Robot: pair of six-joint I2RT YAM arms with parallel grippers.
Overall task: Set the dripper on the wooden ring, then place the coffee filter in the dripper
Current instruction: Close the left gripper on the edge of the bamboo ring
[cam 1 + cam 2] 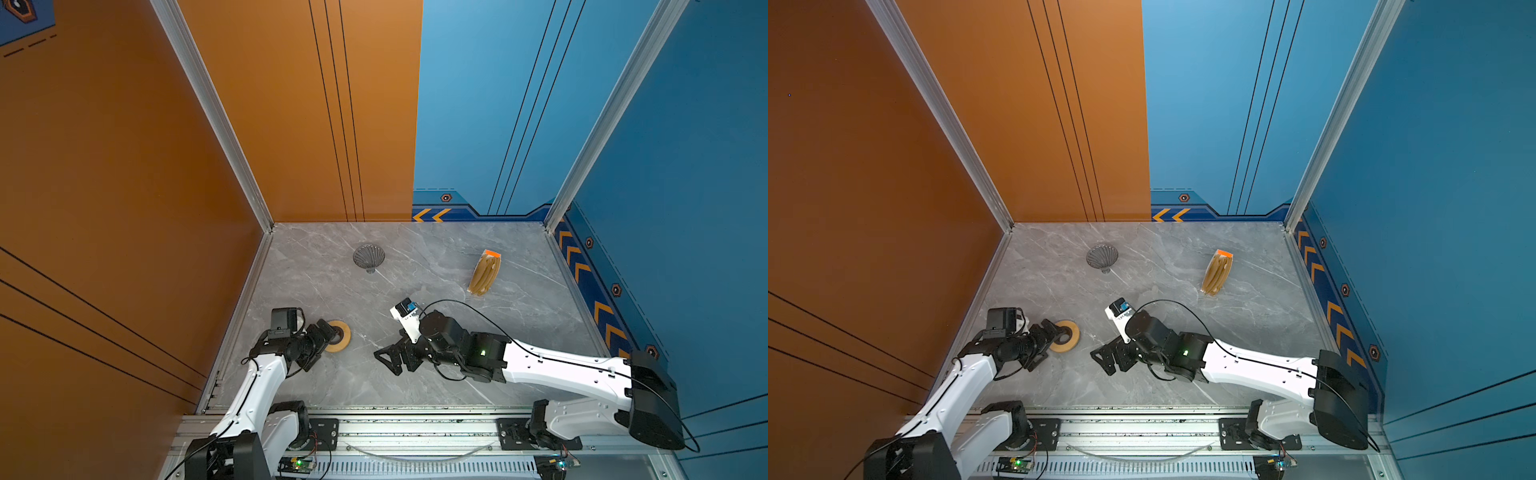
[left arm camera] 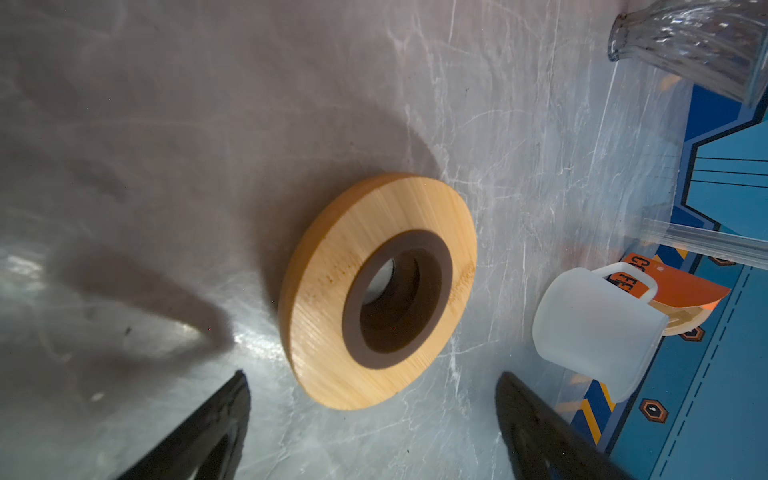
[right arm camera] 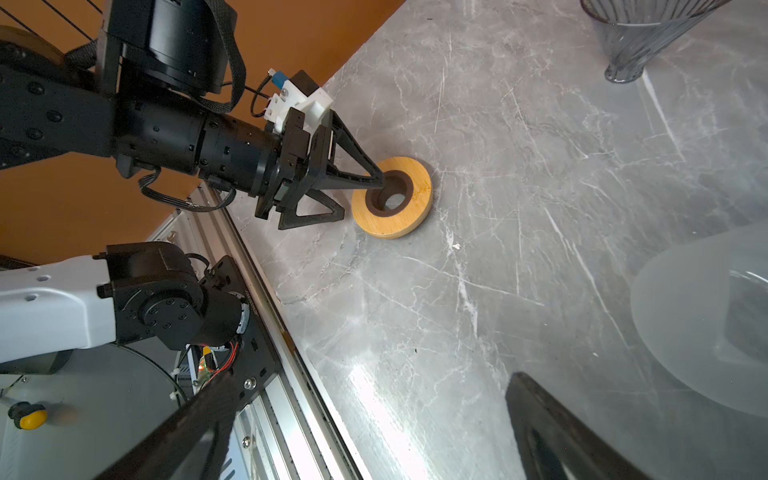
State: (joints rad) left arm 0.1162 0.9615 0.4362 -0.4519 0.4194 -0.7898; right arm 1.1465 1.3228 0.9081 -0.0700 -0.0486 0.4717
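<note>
The dripper (image 1: 368,256) (image 1: 1101,256), a dark ribbed see-through funnel, stands mouth up on its narrow stem at the back of the table; it also shows in the wrist views (image 2: 698,41) (image 3: 636,37). No single coffee filter is in view. My left gripper (image 1: 326,347) (image 1: 1050,347) (image 2: 372,376) is open and empty. In the right wrist view one of its fingers (image 3: 365,172) reaches over the wooden ring's hole. My right gripper (image 1: 386,361) (image 1: 1104,361) (image 3: 370,382) hangs open and empty over bare table near the front rail.
A flat wooden ring (image 1: 341,338) (image 1: 1068,334) (image 2: 374,291) (image 3: 392,203) lies front left. A bundle of tan filters with an orange strip (image 1: 484,272) (image 1: 1217,272) lies back right. A translucent white jug (image 2: 598,328) (image 3: 706,316) stands beside my right gripper. Walls close three sides.
</note>
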